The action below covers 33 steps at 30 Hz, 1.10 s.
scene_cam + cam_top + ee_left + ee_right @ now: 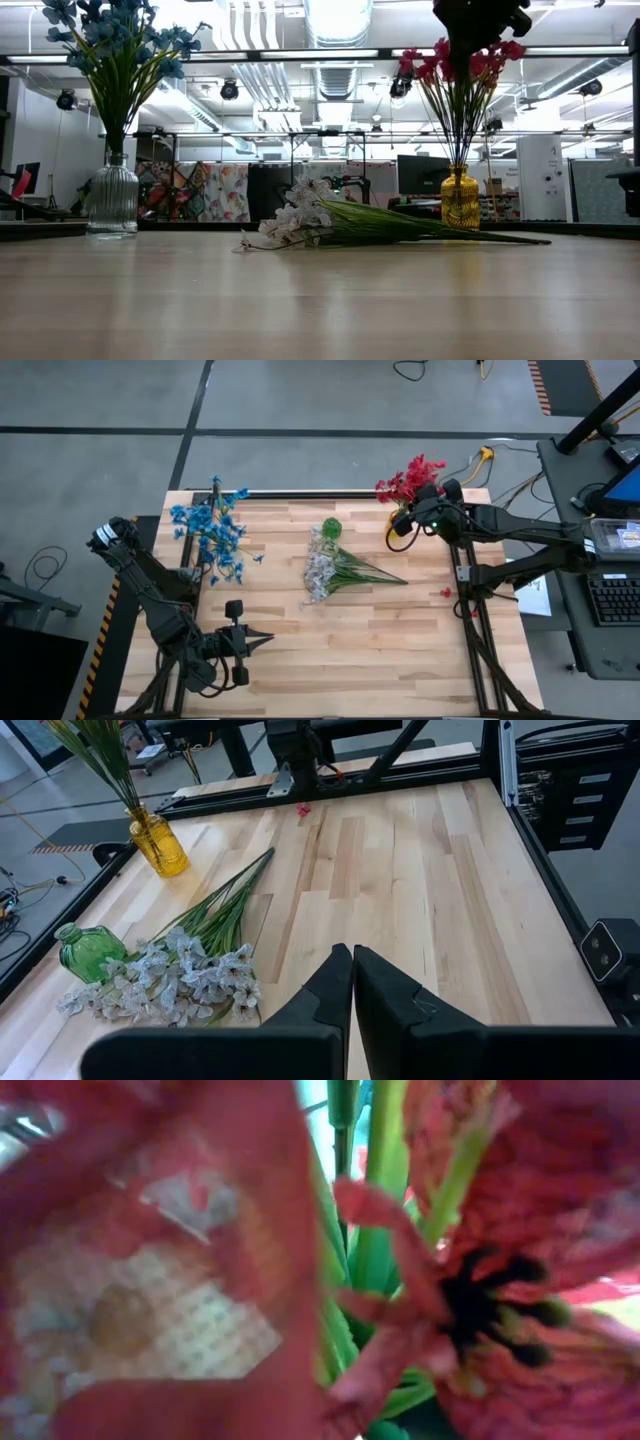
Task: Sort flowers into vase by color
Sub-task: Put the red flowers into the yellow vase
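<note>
The flowers are thin-stemmed sprays of small clustered blossoms: the blue bunch stands in a clear ribbed vase at the table's far left corner, the red bunch in a yellow vase at the far right corner, and the white bunch lies flat mid-table with its green stems fanned toward the right side. From above, a small green vase sits just beside the white blossoms; the low view does not show it clearly, while the left wrist view shows it touching or nearly touching them. The left gripper rests near the table's front left, fingers pressed together and holding nothing. The right gripper hangs over the red bunch, nearly closed; its own camera is filled with red petals and green stems, and whether it grips a stem cannot be told
</note>
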Each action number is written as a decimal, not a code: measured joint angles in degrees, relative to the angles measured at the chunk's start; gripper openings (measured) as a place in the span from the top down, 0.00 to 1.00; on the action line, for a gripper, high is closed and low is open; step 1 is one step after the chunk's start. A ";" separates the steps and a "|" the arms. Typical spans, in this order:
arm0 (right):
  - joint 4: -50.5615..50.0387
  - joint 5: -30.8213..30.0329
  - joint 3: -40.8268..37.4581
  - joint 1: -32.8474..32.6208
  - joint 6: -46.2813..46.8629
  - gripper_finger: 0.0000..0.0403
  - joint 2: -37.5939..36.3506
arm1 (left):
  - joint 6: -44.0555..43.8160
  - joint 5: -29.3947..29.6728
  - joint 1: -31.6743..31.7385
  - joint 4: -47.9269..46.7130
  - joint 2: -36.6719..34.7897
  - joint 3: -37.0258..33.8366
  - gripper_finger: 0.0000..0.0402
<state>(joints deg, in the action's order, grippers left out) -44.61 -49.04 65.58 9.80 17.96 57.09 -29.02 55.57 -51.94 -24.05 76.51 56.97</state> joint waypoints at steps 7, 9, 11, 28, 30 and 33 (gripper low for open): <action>-0.03 0.05 -0.19 -0.02 0.00 0.94 2.15 | -0.22 0.00 0.01 0.00 0.00 0.00 1.00; -0.03 0.06 -0.22 -0.02 -0.01 0.94 2.77 | -0.22 0.00 0.01 0.00 0.00 0.00 1.00; -0.04 0.09 -0.23 -0.02 0.00 0.94 3.30 | -0.22 0.00 0.02 0.00 0.00 0.00 1.00; -0.10 0.18 -0.24 -0.02 0.00 0.94 4.89 | -0.24 -0.02 0.02 0.00 0.00 0.00 1.00; -0.10 0.14 -0.26 -0.02 0.47 0.94 4.89 | -0.24 -0.02 0.02 0.00 0.00 0.00 1.00; -0.08 0.04 -0.26 -0.02 0.74 0.94 4.89 | -0.24 -0.02 0.02 0.00 0.00 0.00 1.00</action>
<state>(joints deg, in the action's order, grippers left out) -44.70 -49.00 65.32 9.78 18.70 61.98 -29.26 55.55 -51.92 -24.05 76.51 56.97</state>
